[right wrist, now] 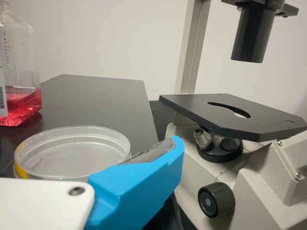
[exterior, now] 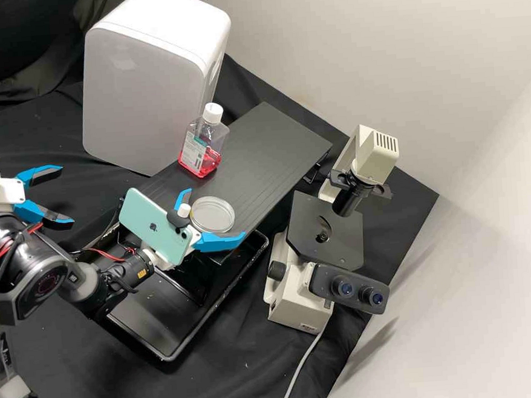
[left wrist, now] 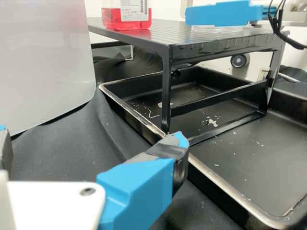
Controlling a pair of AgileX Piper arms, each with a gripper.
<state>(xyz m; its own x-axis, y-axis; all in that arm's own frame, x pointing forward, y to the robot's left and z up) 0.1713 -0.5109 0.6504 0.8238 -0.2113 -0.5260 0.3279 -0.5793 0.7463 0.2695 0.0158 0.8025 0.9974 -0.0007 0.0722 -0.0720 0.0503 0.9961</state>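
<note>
Dish: at the shelf's near edge, straddled by the right fingers, spread and unclamped; left fingers, likewise spread, well apart beyond the shelf's left edge.

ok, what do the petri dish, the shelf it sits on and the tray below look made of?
Petri dish: clear plastic, probably; see-through with a thin moulded rim, glass not ruled out.
Shelf: matte black, finely ribbed top on thin legs; metal or hard plastic, can't tell.
Tray: black with a pale worn rim edge, likely painted metal.
</note>
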